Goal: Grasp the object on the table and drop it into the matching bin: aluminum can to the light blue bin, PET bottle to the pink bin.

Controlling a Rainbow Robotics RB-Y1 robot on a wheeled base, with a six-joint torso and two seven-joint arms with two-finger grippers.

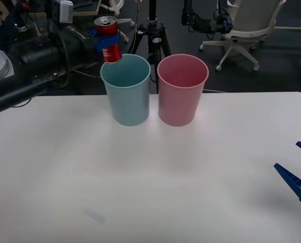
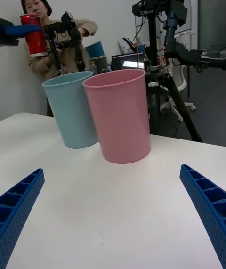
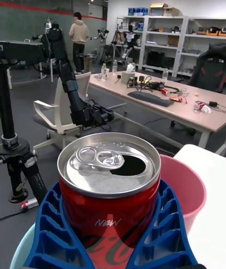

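Currently left gripper point(image 1: 108, 41) clamped on red aluminum can point(image 1: 108, 38), upright, held above far-left rim of light blue bin point(image 1: 126, 91). Pink bin point(image 1: 181, 90) just beside it on white table point(image 1: 150, 177). Right gripper point(image 2: 113, 207) spread wide, empty, well above table near right edge.

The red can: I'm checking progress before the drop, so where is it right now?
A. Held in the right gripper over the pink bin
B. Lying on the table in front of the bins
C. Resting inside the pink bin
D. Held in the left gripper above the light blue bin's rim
D: the left gripper is shut on the red can, holding it upright over the far left rim of the light blue bin; the right gripper waits open well above the table.
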